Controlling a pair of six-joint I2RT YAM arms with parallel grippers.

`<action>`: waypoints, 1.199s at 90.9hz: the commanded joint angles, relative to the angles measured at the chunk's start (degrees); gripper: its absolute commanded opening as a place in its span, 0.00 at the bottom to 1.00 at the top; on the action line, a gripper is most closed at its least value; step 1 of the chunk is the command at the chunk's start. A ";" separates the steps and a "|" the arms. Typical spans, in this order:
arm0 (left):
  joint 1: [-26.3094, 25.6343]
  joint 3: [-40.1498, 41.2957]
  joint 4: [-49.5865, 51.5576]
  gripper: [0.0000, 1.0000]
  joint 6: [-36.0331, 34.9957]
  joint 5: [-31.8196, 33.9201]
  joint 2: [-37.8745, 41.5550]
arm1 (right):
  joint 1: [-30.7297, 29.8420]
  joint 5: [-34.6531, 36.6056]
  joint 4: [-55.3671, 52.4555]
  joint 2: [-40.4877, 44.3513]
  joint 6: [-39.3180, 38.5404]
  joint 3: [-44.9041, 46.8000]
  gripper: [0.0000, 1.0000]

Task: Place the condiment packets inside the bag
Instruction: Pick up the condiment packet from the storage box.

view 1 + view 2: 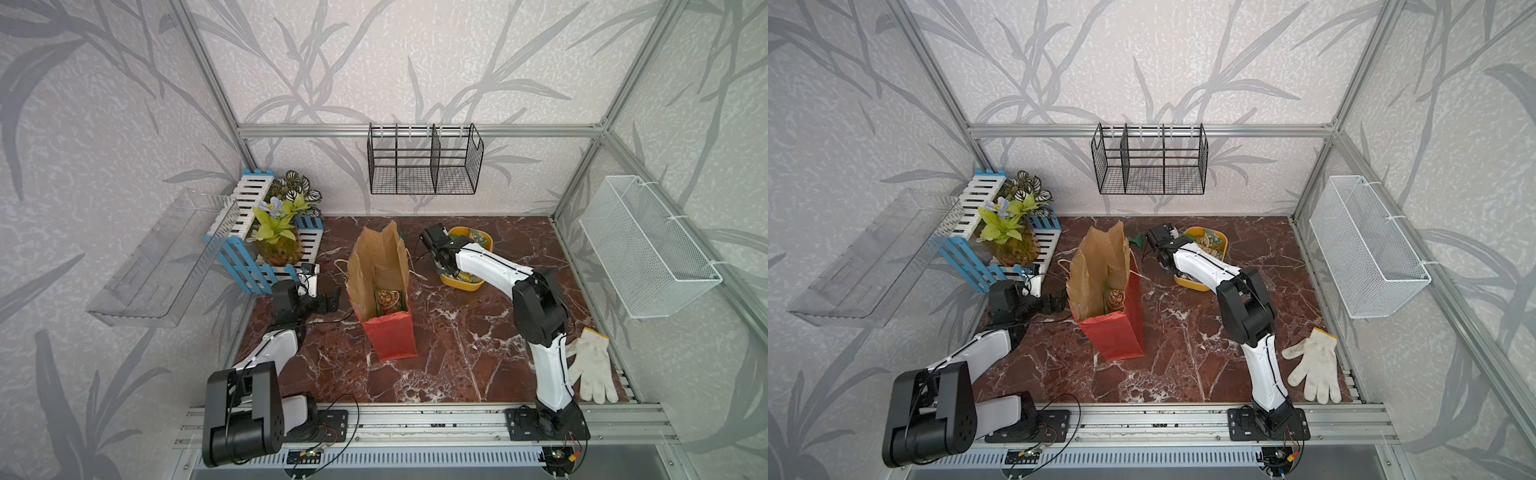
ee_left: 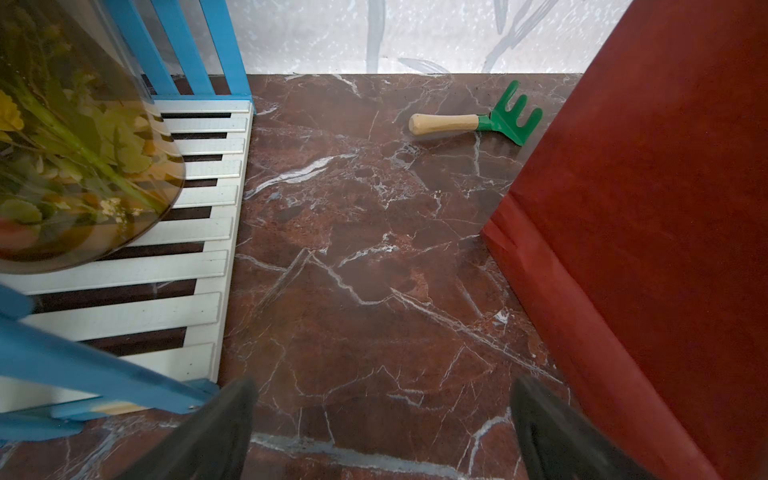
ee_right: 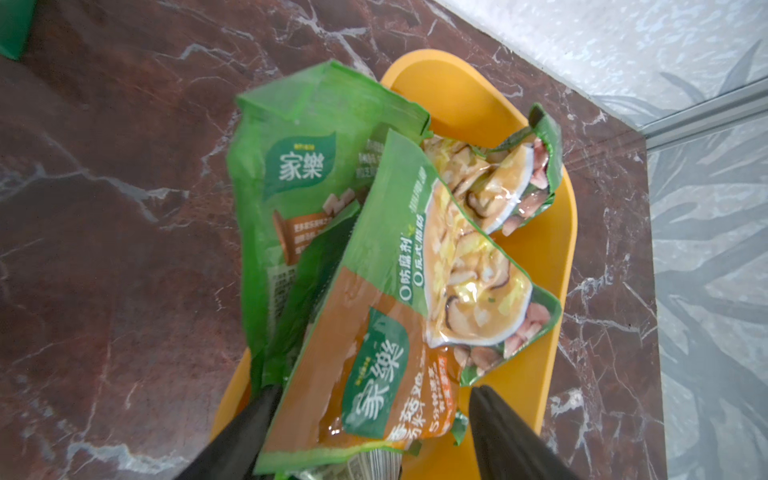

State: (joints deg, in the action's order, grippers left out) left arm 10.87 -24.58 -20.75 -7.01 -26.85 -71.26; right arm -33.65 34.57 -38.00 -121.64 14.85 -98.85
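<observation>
In both top views the bag [image 1: 390,336] [image 1: 1113,336] stands upright on the table [image 1: 457,353] [image 1: 1183,353] with its mouth open, and a bagged packet [image 1: 388,300] [image 1: 1116,298] shows at its bottom. The other condiment packets [image 1: 478,237] [image 1: 1208,243] lie in the yellow tub [image 1: 465,283] [image 1: 1223,239], apart from the bag on its right. The right gripper [image 1: 446,272] [image 1: 1177,272] reaches over the tub, and its fingers are hidden behind the arm. The left gripper [image 1: 334,300] [image 1: 1059,301] hovers just beside the bag's left wall. In the left wrist view the left gripper [image 2: 384,428] is spread wide; its fingers [image 2: 208,428] hold nothing, with bare table between them and the bag's red wall [image 2: 644,228] just beside one of them. In the right wrist view the right gripper [image 3: 374,392] straddles the near end of the topmost packet [image 3: 374,332], which lies across the others in the tub [image 3: 557,270]. One of its fingers [image 3: 245,432] touches the packet's edge and the other stands a sliver off, so the jaws are apart, not clamped.
</observation>
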 commanded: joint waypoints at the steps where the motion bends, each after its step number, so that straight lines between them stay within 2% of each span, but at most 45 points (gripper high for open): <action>1: 0.11 0.14 -0.03 1.00 -0.71 0.22 -0.06 | 0.67 2.57 0.16 2.86 0.62 0.92 0.72; 14: 0.11 0.22 0.01 1.00 -0.73 0.13 0.06 | 1.14 4.25 2.01 4.39 0.72 2.49 0.65; 26: 0.11 0.23 -0.05 1.00 -0.73 0.13 0.09 | 1.55 5.24 4.61 5.83 0.85 4.05 0.55; 41: 0.11 0.32 -0.15 1.00 -0.81 0.20 0.40 | 1.91 6.31 7.62 6.99 0.67 5.08 0.31; 53: 0.11 0.41 -0.17 1.00 -0.82 0.16 0.34 | 2.23 6.86 8.54 7.51 1.49 5.22 0.17; 70: 0.11 0.30 -0.17 1.00 -0.73 0.09 0.34 | 2.57 8.76 8.98 9.43 2.93 6.75 0.13; 92: 0.17 0.38 -0.17 1.00 -0.65 -0.17 0.42 | 5.13 7.85 9.66 15.03 7.26 12.46 0.00; 101: 0.12 0.33 -0.27 1.00 -0.64 -0.19 0.32 | 6.12 5.91 10.02 17.39 8.63 14.77 0.00; 109: 0.16 0.41 -0.25 1.00 -0.62 -0.13 0.40 | 6.80 5.10 9.99 18.23 9.39 15.78 0.10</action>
State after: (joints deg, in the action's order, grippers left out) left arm 10.90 -24.58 -20.78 -7.01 -26.87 -71.26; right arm -27.66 40.80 -28.53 -106.00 21.52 -84.03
